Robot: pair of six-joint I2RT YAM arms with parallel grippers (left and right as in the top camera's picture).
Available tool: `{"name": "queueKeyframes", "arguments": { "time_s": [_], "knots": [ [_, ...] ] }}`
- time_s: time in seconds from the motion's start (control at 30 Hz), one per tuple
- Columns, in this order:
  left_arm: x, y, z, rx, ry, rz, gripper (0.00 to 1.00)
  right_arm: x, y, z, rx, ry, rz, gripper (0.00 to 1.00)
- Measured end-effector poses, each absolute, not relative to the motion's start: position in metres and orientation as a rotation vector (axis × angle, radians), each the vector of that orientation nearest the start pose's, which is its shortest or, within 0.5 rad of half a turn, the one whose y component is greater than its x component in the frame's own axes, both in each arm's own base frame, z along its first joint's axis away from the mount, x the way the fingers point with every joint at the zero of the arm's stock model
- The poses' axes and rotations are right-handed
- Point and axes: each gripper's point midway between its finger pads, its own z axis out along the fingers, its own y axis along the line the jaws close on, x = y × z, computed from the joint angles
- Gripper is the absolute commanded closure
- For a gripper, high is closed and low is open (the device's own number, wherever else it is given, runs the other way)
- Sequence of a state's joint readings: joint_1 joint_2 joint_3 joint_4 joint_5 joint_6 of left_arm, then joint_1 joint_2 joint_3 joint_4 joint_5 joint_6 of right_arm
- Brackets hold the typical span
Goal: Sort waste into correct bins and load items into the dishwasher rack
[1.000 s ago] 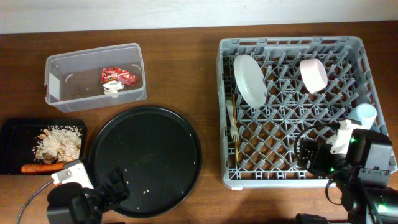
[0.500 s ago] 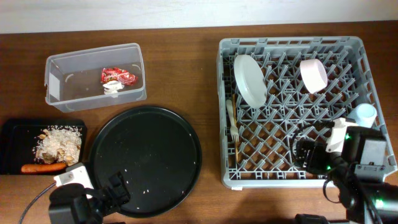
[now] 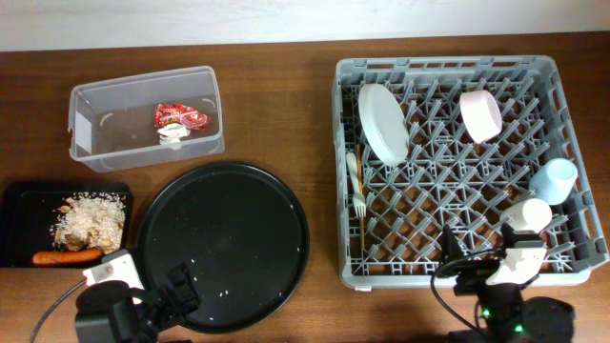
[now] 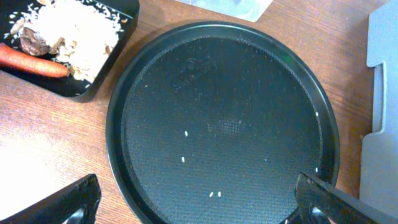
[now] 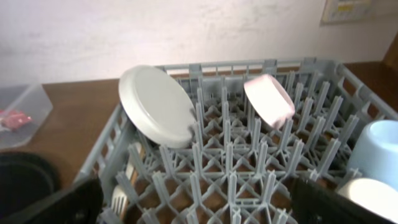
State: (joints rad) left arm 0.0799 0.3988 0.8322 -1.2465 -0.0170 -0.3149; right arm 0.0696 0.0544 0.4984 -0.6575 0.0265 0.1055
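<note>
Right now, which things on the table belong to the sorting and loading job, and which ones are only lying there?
Belong to the job: red wrapper, white wrapper, food scraps, carrot, clear tub, black rectangular tray, plate, pink bowl, blue cup, cream cup, white cutlery, dishwasher rack.

Just lying about: round black tray, with a few crumbs on it.
</note>
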Motion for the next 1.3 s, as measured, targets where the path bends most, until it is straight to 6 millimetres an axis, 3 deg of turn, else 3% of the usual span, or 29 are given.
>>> {"name": "queueKeyframes", "arguments": {
  "time_s": [0.3,0.43,0.47,1.3],
  "knots": [
    [0.142,0.014,0.194,-0.475,2.339,-0.094,0.01,0.240,0.012,0.215,0.042,1.498,0.112,0.01],
    [0.142,0.014,0.195,-0.475,2.339,-0.094,0.01,0.246,0.012,0.162,0.038,1.630,0.099,0.01],
    [0.142,0.014,0.195,-0.475,2.338,-0.093,0.01,0.246,0.013,0.158,0.036,1.646,0.099,0.01],
    [0.142,0.014,0.195,-0.475,2.338,-0.093,0.01,0.246,0.014,0.158,0.020,1.648,0.099,0.01]
  ]
}}
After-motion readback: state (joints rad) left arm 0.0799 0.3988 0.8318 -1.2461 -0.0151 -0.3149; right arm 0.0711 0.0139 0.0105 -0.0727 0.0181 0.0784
